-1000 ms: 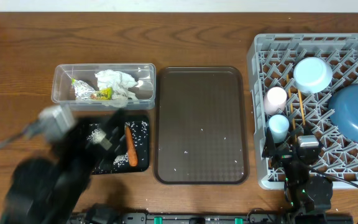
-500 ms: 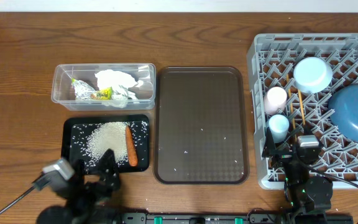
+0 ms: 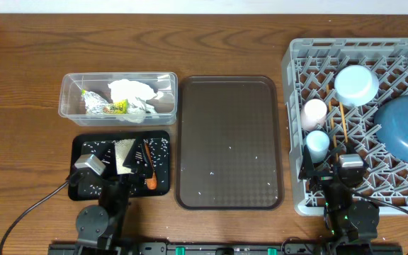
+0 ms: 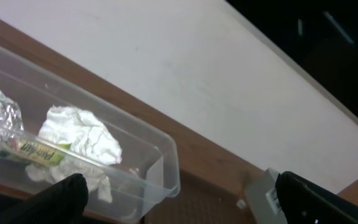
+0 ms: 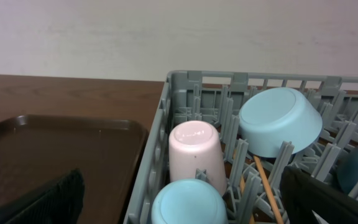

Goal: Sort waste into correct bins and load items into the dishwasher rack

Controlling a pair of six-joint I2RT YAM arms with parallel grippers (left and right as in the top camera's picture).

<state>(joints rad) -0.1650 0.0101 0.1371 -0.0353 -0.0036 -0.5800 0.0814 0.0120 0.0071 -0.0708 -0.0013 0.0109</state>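
The clear tub (image 3: 69,99) holds the white tissue (image 3: 132,92) and yellow wrapper (image 3: 113,108). In front of it, the black tray (image 3: 83,145) carries rice (image 3: 126,157) and the carrot (image 3: 150,176). My left gripper (image 3: 129,159) hangs open and empty over that tray, facing the tub (image 4: 160,162) and tissue (image 4: 79,134). The grey rack (image 3: 296,127) holds the blue plate (image 3: 406,127), pale bowl (image 3: 356,83), pink cup (image 3: 314,112), light blue cup (image 3: 318,142) and chopsticks (image 3: 343,120). My right gripper (image 3: 328,159) stands open and empty at the rack's front left, above the light blue cup (image 5: 188,202).
A dark brown serving tray (image 3: 229,142) lies between the bins and the rack, with a few rice grains scattered on it. Both arm bases sit at the table's front edge. A white wall rises behind the table.
The left arm swung off the left side, dropped toward the front edge, and now stands with its gripper over the black tray's far half. The right arm has not moved.
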